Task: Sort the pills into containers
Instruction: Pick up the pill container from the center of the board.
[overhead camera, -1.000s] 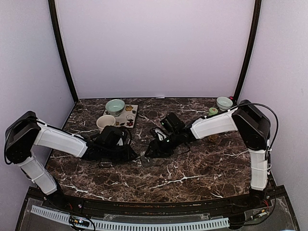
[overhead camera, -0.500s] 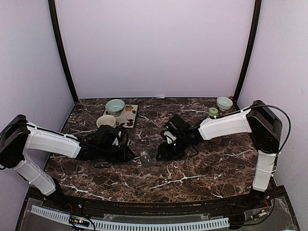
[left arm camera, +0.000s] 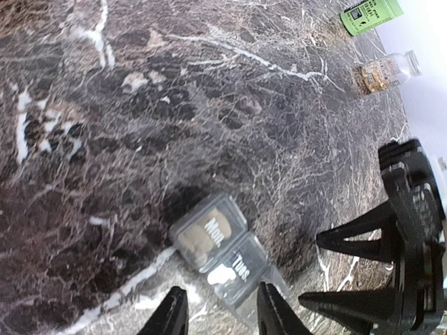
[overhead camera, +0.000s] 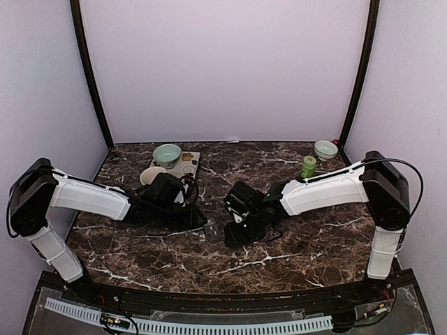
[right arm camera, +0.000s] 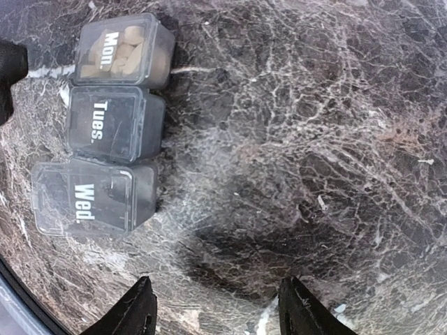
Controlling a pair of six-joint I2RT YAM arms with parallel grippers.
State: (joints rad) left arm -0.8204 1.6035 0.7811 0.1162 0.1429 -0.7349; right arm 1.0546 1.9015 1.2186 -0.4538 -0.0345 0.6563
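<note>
On the table (right arm camera: 314, 139), the pillbox (right arm camera: 112, 125) held pills (right arm camera: 122, 49) in its Mon cell; left gripper (left arm camera: 220, 310) stood slightly parted, right gripper (right arm camera: 220, 310) wide, both empty.

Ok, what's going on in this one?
The left claw and right claw hang low over a three-box organizer on the table. Both are open and neither holds anything. The Mon box holds tan pills; Wed looks empty. The organizer's end lies right at the left claw's tips.

A teal bowl (overhead camera: 167, 153) sits on a patterned mat (overhead camera: 188, 167); a green bottle (overhead camera: 308, 166) stands well apart.
</note>
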